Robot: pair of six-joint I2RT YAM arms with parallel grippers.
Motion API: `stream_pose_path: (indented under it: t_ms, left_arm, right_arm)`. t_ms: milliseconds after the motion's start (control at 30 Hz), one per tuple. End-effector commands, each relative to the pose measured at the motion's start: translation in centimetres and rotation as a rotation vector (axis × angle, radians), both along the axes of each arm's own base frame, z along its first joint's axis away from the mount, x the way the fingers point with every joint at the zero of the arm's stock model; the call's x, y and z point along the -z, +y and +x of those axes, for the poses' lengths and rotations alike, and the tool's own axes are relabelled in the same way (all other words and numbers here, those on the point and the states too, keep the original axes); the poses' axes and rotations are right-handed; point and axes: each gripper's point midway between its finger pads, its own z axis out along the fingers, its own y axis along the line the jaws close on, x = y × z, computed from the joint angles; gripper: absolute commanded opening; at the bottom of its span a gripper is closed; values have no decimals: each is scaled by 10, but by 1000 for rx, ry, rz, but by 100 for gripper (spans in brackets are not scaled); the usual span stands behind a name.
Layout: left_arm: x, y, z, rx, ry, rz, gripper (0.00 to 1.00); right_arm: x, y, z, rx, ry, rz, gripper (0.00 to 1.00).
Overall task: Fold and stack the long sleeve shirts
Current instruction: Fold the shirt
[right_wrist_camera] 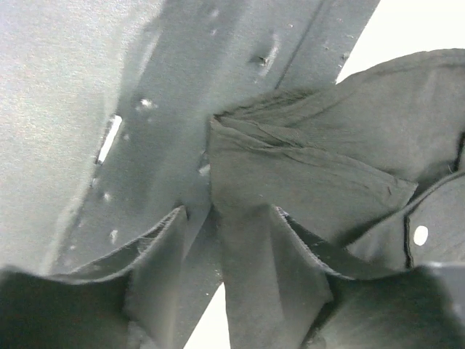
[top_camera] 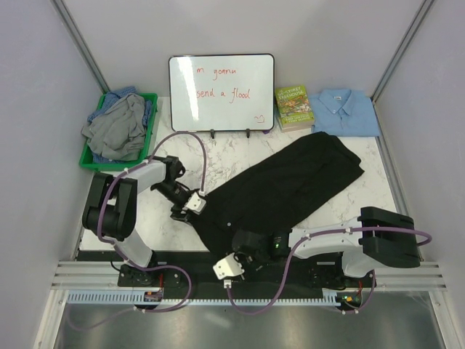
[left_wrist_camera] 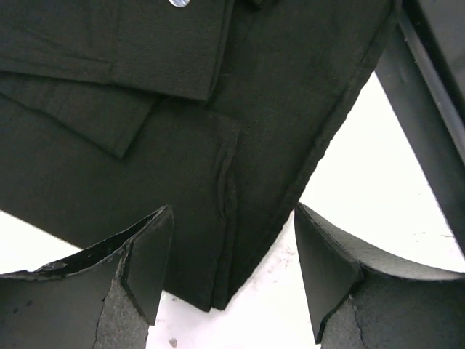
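Your left gripper is open over the hem of the plain black fabric shirt on the marble table. The right gripper straddles its fold, and I cannot tell if it grips. The white board reads "gonna send a flood". The green plastic tray holds grey and blue shirts.

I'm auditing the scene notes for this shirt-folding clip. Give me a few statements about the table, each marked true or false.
1. The black shirt lies spread across the table. True.
2. The book is inside the green bin. False: it sits at the back, between the whiteboard and the light blue shirt.
3. The left gripper is clamped shut on the black shirt. False: it is open, with a corner of the shirt between its fingers.
4. A grey shirt lies in the green bin. True.
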Motion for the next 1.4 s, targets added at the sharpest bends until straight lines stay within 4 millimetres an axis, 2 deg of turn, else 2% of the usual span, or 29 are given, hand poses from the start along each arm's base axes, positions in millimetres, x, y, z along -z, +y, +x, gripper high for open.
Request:
stream_pose_path:
  t_ms: [0, 67, 100, 167, 267, 300, 367, 467, 500, 567, 600, 733, 833, 933, 967, 1000, 1033, 1067, 1100, 1200, 1300, 1367]
  left_arm:
    - [12, -9, 14, 292, -278, -87, 75]
    - [12, -8, 14, 315, -301, -70, 76]
    - [15, -12, 15, 325, -327, -68, 72]
    - [20, -7, 11, 353, -349, -25, 72]
    - [26, -5, 10, 373, -384, 27, 69]
    - [28, -6, 8, 388, -390, 39, 65]
    - [31, -7, 9, 387, -402, 50, 57]
    - [34, -12, 12, 378, -407, 49, 37]
    - [32, -14, 14, 368, -411, 41, 22]
    - [28, -20, 18, 332, -417, 17, 12]
    - [24, -23, 19, 315, -422, 1, 2]
    - [-14, -45, 25, 235, -471, -126, 2]
    - [-36, -57, 28, 223, -505, -202, 2]
    - [-45, -61, 28, 237, -523, -221, 2]
    - [-40, -60, 27, 242, -507, -213, 2]
    - [-36, -58, 26, 247, -501, -196, 2]
    - [-32, -57, 25, 257, -497, -187, 2]
    - [-27, -56, 24, 257, -483, -179, 2]
    - [-25, -54, 24, 256, -476, -166, 2]
    - [-17, -50, 24, 248, -450, -140, 2]
    - [-16, -49, 23, 238, -435, -133, 2]
    - [-14, -48, 21, 237, -428, -130, 2]
  right_arm:
    - [13, 6, 25, 68, -112, -1, 49]
    - [13, 6, 25, 66, -112, -1, 49]
    - [13, 6, 26, 68, -112, 0, 46]
    - [11, 8, 25, 73, -108, 4, 42]
    - [10, 10, 25, 78, -105, 7, 31]
    - [9, 11, 26, 83, -103, 10, 22]
    - [9, 13, 30, 104, -117, 12, 13]
    - [5, 15, 33, 122, -130, 25, 0]
    - [4, 16, 34, 128, -131, 32, 0]
    - [-4, 18, 36, 140, -137, 49, 0]
    - [-7, 19, 37, 145, -143, 58, 0]
    - [-36, 22, 48, 193, -189, 117, 0]
    - [-57, 20, 51, 217, -206, 156, 0]
    - [-68, 14, 53, 238, -211, 180, 0]
    - [-71, 14, 53, 249, -203, 189, 1]
    - [-69, 10, 52, 248, -193, 187, 11]
    - [-66, 10, 49, 234, -180, 181, 26]
    - [-63, 10, 43, 211, -152, 178, 66]
    - [-57, 8, 39, 194, -139, 169, 75]
    - [-51, 12, 29, 143, -100, 175, 80]
    - [-38, 14, 23, 109, -73, 157, 78]
    - [-29, 13, 23, 98, -77, 138, 72]
